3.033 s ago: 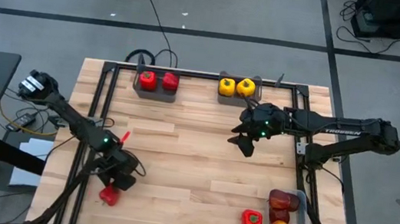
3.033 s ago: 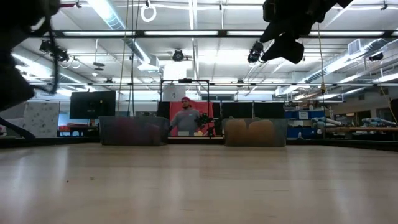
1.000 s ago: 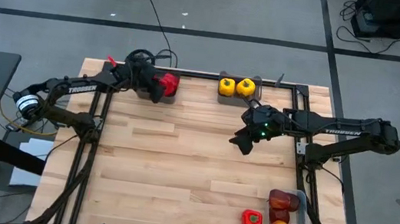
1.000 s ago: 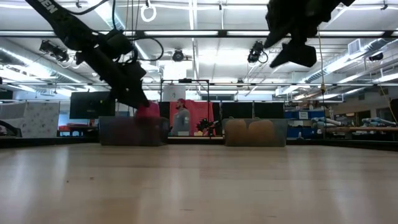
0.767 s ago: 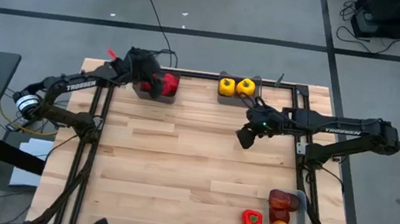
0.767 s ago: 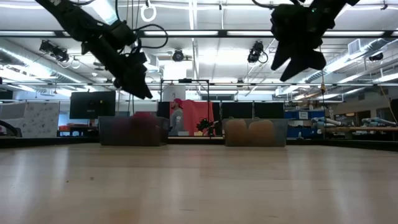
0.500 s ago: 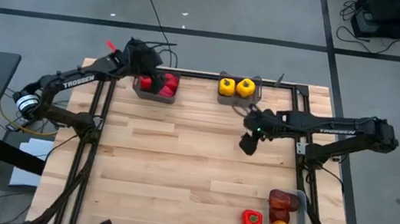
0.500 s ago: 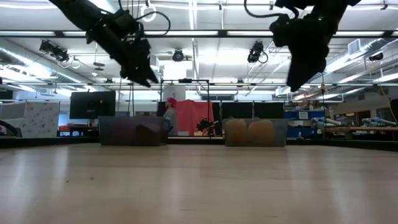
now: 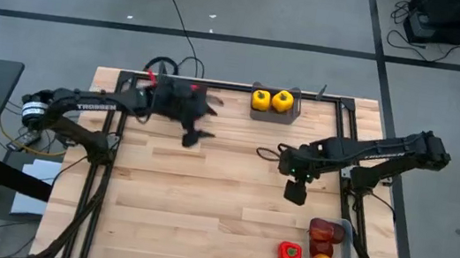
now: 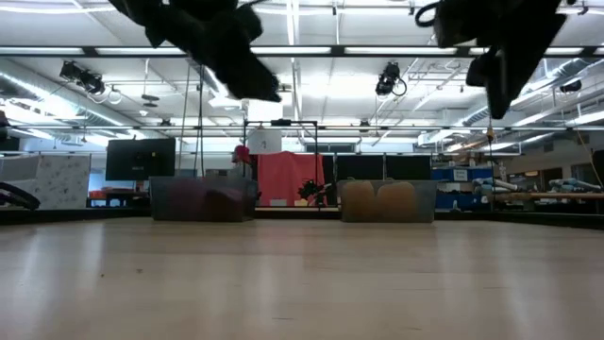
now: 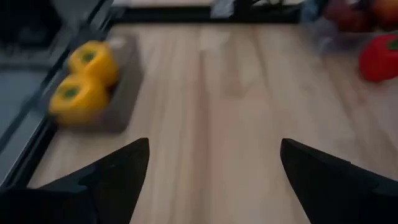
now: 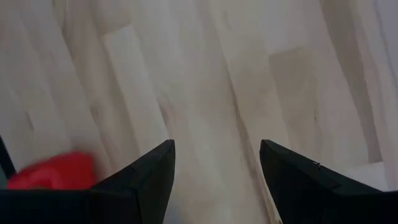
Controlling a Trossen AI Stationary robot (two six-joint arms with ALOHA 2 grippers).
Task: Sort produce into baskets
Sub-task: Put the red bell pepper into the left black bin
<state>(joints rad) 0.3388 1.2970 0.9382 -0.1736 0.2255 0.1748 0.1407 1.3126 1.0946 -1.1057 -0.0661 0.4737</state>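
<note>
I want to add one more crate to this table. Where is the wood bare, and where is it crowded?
Bare: the table from its middle to the near left corner. Crowded: the far edge, with the left hand by it and the yellow peppers' bin; the near right corner, with the apple tray, a loose red pepper and the right hand above.

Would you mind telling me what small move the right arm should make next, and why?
Probably lower the right gripper toward the loose red pepper. That pepper lies on the bare table beside the tray of apples, outside any bin, and the gripper hangs open and empty over the table, with the pepper showing in its wrist view.
</note>
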